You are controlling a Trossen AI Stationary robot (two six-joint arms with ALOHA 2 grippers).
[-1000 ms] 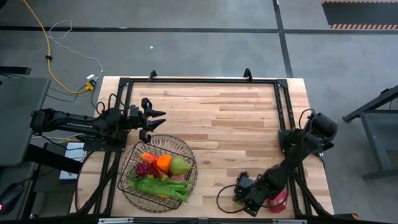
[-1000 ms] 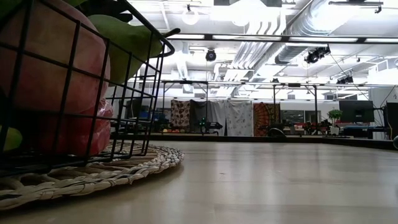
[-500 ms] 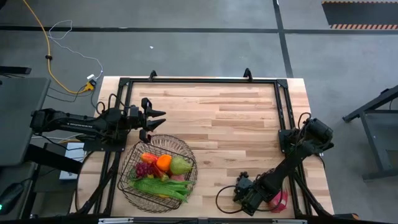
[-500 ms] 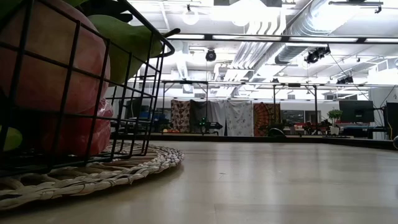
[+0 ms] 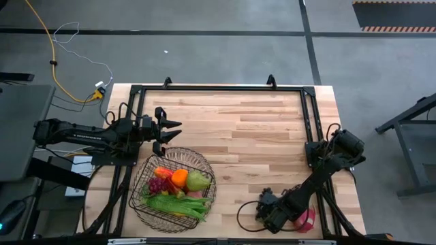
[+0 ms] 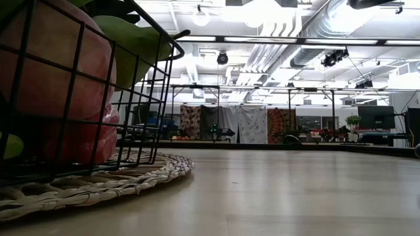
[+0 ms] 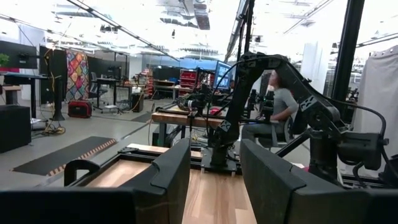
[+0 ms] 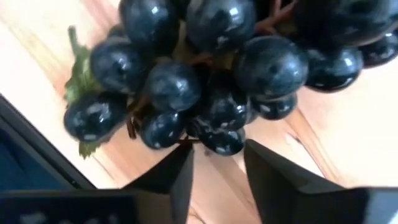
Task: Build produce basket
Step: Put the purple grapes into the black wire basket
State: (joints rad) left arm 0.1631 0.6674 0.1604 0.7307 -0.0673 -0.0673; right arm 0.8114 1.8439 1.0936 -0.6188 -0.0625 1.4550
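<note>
Right hand [image 5: 267, 212] down low at the near right corner of the tabletop [image 5: 259, 129], arm folded over it. In the right wrist view, a bunch of dark grapes [image 8: 205, 68] lying on the wood straight ahead of the two fingers, lowest grapes right at the fingertips [image 8: 180, 165]. A gap visible between the fingers, with the bunch's underside over it. Cannot tell whether clenched on the grapes or merely bracketing them. Long axis of the bunch hard to read from so close; green leaf out to one side. A pink fruit [image 5: 306, 219], probably the dragon fruit, just beside that arm toward the table's right edge.

Basket [image 5: 205, 165] at the near left, seated on a woven mat [image 6: 131, 177], well apart from the grapes and off to the robot's left along the near edge. Already loaded: orange [image 5: 179, 177], green pear [image 5: 197, 181], green beans [image 5: 174, 204], purple grapes [image 5: 157, 184].

Left hand [image 5: 174, 134] hanging just beyond the basket's far rim, fingers released, nothing between them.

Judging from this: grapes clearly the right arm's job, being at its fingertips and far from the left. Next, likely a firm grip, a lift, then a carry leftward over the bare wood to the basket. Risk: pinching only a few grapes and letting the bunch swing or slip.
</note>
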